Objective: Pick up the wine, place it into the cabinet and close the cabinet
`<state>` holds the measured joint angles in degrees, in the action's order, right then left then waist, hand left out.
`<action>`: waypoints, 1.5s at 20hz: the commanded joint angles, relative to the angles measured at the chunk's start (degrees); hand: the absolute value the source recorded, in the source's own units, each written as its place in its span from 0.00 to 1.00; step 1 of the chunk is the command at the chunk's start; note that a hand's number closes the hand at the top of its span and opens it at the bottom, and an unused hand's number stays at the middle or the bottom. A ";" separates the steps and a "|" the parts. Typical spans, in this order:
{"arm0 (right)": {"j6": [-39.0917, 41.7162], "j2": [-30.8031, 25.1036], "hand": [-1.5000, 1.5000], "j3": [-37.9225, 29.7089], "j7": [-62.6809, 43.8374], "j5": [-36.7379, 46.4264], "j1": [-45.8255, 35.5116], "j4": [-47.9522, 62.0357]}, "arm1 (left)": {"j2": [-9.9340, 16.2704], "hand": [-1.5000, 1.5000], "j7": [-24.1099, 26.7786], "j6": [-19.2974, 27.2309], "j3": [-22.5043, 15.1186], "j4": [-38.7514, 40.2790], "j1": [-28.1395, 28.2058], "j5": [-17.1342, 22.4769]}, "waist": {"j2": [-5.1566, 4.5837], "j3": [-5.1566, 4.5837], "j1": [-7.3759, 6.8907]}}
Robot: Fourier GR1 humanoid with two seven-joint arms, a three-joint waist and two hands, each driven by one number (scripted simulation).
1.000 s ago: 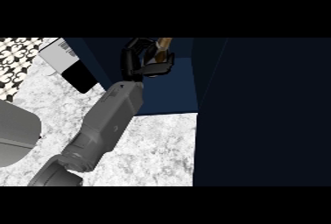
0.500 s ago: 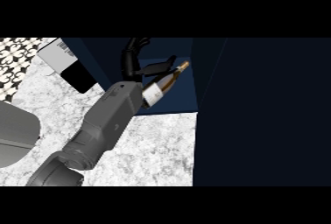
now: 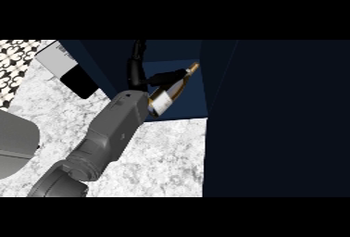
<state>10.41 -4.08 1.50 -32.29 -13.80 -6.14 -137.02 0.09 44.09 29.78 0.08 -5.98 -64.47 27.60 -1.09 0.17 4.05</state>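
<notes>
The wine lies tilted inside the open cabinet, its gold-capped neck pointing up and away toward the cabinet's right inner wall and its pale-labelled body lower, nearer the cabinet's front edge. A grey forearm rises from the lower left of the view and ends at the cabinet's mouth, where the black hand sits just left of the bottle. One dark finger or thumb lies across the bottle's shoulder, and the other fingers stretch up into the cabinet's shadow, so the hand looks open and no longer holding the wine, though black fingers against the dark interior make the exact spread hard to read. Which arm this is cannot be settled by a second arm for comparison; coming in from the left of the cabinet, it reads as the left one. The bottle's base is hidden behind the wrist. To the right of the cabinet a broad dark navy panel, most likely the open door, fills the view and hides everything behind it. Left of the cabinet, the marbled counter carries a flat pale and black object, too foreshortened to identify, and a grey rounded shape is cut off at the view's left edge.
</notes>
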 commanded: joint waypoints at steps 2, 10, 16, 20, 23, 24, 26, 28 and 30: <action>0.57 -0.38 0.00 -0.49 0.09 -1.34 0.79 -1.54 | 1.24 0.00 -0.28 1.00 -0.17 1.67 0.39 -1.11 | -0.34 -0.21 -0.19; 0.92 -0.58 0.00 -1.02 0.12 -3.03 1.62 -1.97 | 1.44 0.00 6.59 -1.63 2.21 0.05 5.07 0.06 | -0.50 -0.24 -0.05; 0.50 -0.28 0.00 1.50 -1.30 -1.29 1.95 -4.62 | 0.16 0.00 6.72 -4.29 1.97 0.40 5.33 -0.76 | -0.32 -0.29 -0.06; 0.29 -0.28 0.00 1.30 -1.82 -2.68 2.42 -4.94 | 1.31 0.00 6.68 -7.34 2.15 -0.15 4.81 -0.93 | -0.23 -0.27 -0.18; -0.31 0.94 0.00 3.26 -0.63 0.37 3.79 -4.32 | 1.59 0.00 4.66 -8.51 1.40 0.50 3.67 -1.90 | -0.02 -0.24 -0.62; -0.09 0.15 0.00 0.73 -0.22 -1.99 1.27 -2.14 | -0.09 0.00 7.64 -7.88 1.79 0.32 5.42 -0.99 | -0.27 -0.25 -0.09; -0.93 0.16 0.00 1.47 -1.68 -0.83 0.66 -3.27 | -0.09 0.00 6.89 -9.97 1.61 0.16 5.04 -1.48 | -0.12 -0.26 -0.68; -0.55 -0.84 0.00 0.61 -3.28 -2.64 1.05 -4.54 | -0.10 0.00 5.08 -9.74 1.25 -0.08 4.52 -0.87 | 0.27 -0.24 -0.85; 0.36 -0.35 0.00 0.71 -0.42 -1.36 1.47 -2.00 | -0.09 0.00 5.40 -11.63 0.76 -0.58 5.32 -0.62 | 0.29 -0.22 -1.14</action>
<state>10.65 -4.31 2.68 -32.39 -13.75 -5.47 -137.13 -0.12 49.56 20.58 -0.05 -6.87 -62.27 25.84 -1.07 0.02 4.22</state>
